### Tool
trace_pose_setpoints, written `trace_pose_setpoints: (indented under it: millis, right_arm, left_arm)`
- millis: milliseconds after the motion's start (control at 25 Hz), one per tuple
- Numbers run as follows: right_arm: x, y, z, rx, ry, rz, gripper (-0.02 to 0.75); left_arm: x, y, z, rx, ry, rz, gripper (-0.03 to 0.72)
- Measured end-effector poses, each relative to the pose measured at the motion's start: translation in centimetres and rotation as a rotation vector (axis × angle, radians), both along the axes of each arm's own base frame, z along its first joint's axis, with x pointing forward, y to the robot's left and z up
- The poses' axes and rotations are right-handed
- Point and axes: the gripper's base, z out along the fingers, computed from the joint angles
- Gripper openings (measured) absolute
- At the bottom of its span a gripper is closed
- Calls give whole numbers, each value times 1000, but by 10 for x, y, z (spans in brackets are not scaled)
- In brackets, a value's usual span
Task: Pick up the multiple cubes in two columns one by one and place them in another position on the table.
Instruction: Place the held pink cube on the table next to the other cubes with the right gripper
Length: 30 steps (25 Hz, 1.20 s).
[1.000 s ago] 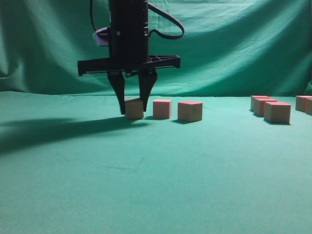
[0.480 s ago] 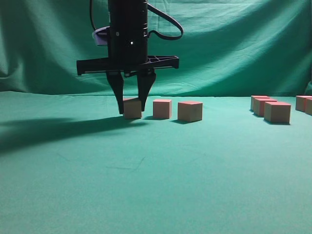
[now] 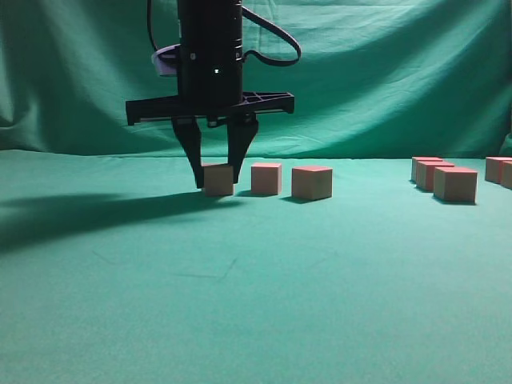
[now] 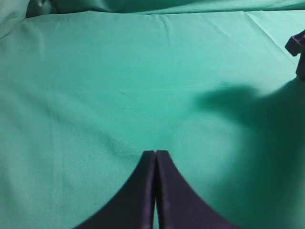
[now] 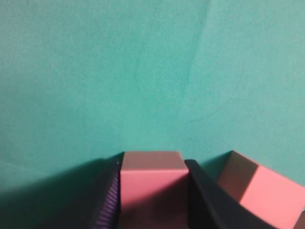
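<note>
- The table (image 3: 256, 304), a wide flat of smooth green cloth, carries everything; the wrinkled green backdrop (image 3: 400, 72) hangs behind it at twelve o'clock.
- The right arm (image 3: 210, 48), a black column, comes down from the top edge at about eleven o'clock of the exterior view and ends in the right gripper (image 3: 216, 172).
- The right gripper's jaws stand one on each side of a cube and press its two opposite side faces, so it is clamped on that block. The right wrist view shows the same: the right gripper (image 5: 153, 191) with the held cube (image 5: 153, 183) filling the gap between the fingers.
- The held cube (image 3: 218, 179) sits low between the fingertips, at or just off the cloth; whether it touches the table cannot be told.
- Two more placed cubes (image 3: 290, 180) lie in a line at three o'clock of the held one, near but apart from it.
- The remaining cubes (image 3: 444, 178) cluster well apart at the far three o'clock edge, some hidden behind others.
- The left gripper (image 4: 155, 191) hangs over bare cloth with its fingers pressed together, holding nothing.
- Handling, as a judgement: each cube looks light, stiff and matte, so unlikely to slip or crush. The flat parallel side faces are the place to grip, squarely and near mid-height, so the block does not twist.
</note>
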Motion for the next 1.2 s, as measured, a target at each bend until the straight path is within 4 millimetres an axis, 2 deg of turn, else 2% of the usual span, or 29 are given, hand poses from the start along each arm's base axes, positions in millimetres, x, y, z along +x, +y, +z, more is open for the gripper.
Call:
trace_pose_setpoints:
  millis: [320,400,440,480,560,720,760,1000,1200]
  right_arm:
    - [-1,1,0,13,12,-3,262]
    - [-1,1,0,16,15,-3,333]
    - [-1,1,0,17,16,-4,322]
    - [-1,1,0,17,16,-4,392]
    - [-1,1,0,18,16,-4,455]
    - [-1,1,0,17,15,-3,443]
    - [-1,1,0,15,14,-3,484]
    - [0,2,1,16,1,7,469]
    - [6,7,19,49,-62,44,469]
  left_arm:
    - [0,0,0,0,0,0,0]
    - [0,0,0,0,0,0,0]
    - [0,0,0,0,0,0,0]
    - [0,0,0,0,0,0,0]
    - [0,0,0,0,0,0,0]
    - [0,0,0,0,0,0,0]
    - [0,0,0,0,0,0,0]
    - [0,0,0,0,0,0,0]
    - [0,0,0,0,0,0,0]
